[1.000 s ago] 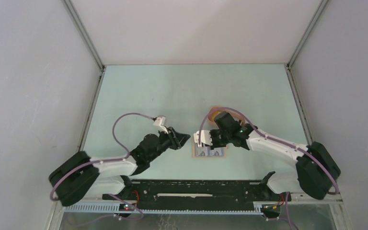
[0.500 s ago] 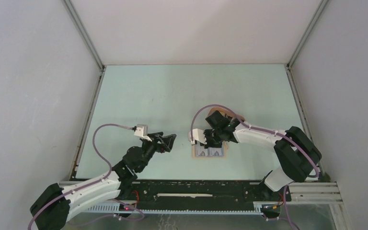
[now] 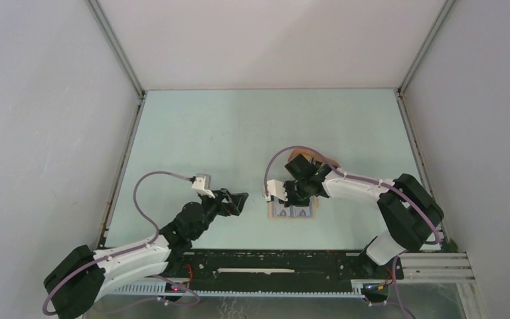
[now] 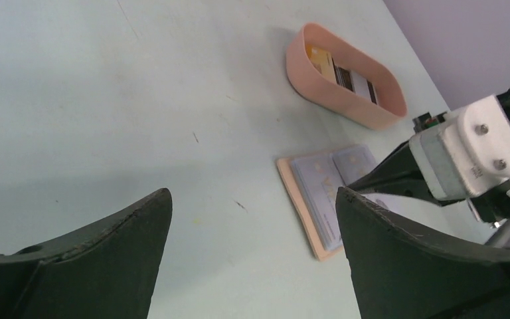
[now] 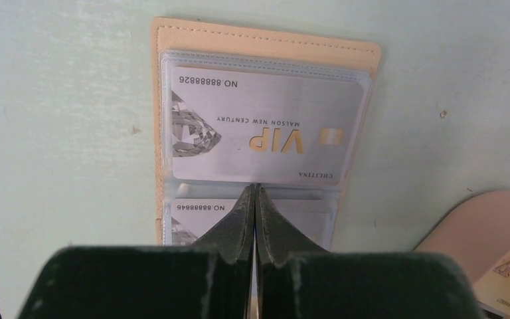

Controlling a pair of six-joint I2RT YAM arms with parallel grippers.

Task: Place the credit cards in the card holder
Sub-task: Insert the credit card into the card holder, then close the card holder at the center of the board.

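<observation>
- The card holder point(image 5: 265, 36) lay open and flat on the table point(image 3: 239, 133), close to the arms' bases and roughly midway between them.
- Two cards were already in its clear sleeves: a grey card point(image 5: 265, 126) marked VIP, and a second grey card point(image 5: 192, 219) of the same look in the sleeve beside it.
- The right claw point(image 5: 255, 193) was pinched shut with nothing between its fingers. Its tip was at the fold between the two sleeves.
- The left claw point(image 4: 252, 199) hung wide open and empty over bare table, to the left of the card holder and apart from it.
- Just beyond the card holder stood a peach tray point(image 4: 345, 100) with loose cards point(image 4: 345, 73) lying in it, at least one yellowish and one with dark stripes.
- By that showing the job looked partly done: two cards were in, and the tray's cards were left to move.
- Whether the right claw pressed on the plastic or hovered just above it could not be told.
- Its fingers hid much of the second grey card, and from above the right arm covered most of the tray.
- How many cards the tray held was unclear, as was whether any sleeve was free.
</observation>
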